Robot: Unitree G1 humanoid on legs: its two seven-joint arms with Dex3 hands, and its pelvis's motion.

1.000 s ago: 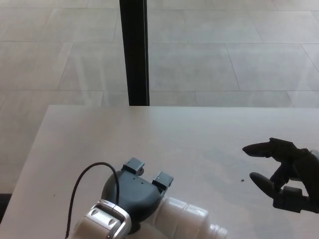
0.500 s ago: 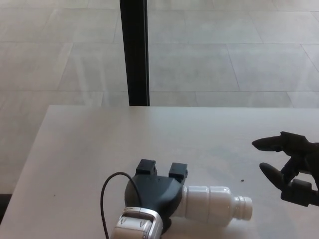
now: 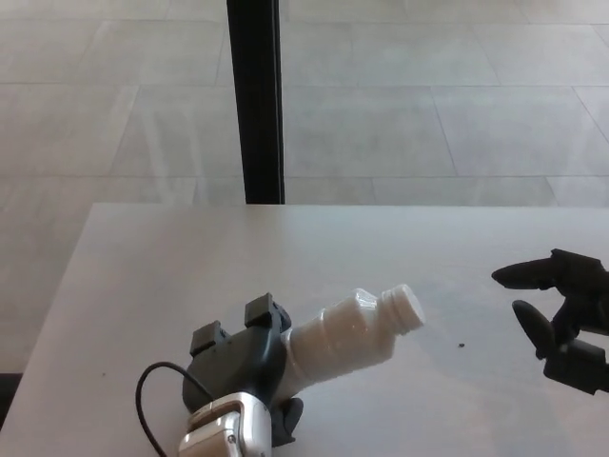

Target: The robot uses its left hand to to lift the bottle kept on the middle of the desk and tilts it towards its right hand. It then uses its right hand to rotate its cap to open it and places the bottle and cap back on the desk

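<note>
White plastic, the bottle (image 3: pixel 344 333) sits low and centre over the counter (image 3: pixel 190 276), clamped at its base by the left hand (image 3: pixel 243 357). Its long axis runs up and rightward, neck aimed at the right hand (image 3: pixel 561 324). That hand waits well apart to the right, fingers spread, holding nothing, and must close the gap.

Right robot hand (image 3: pixel 561 319) cut off at frame edge — bottle (image 3: pixel 347 333) base hidden.
</note>
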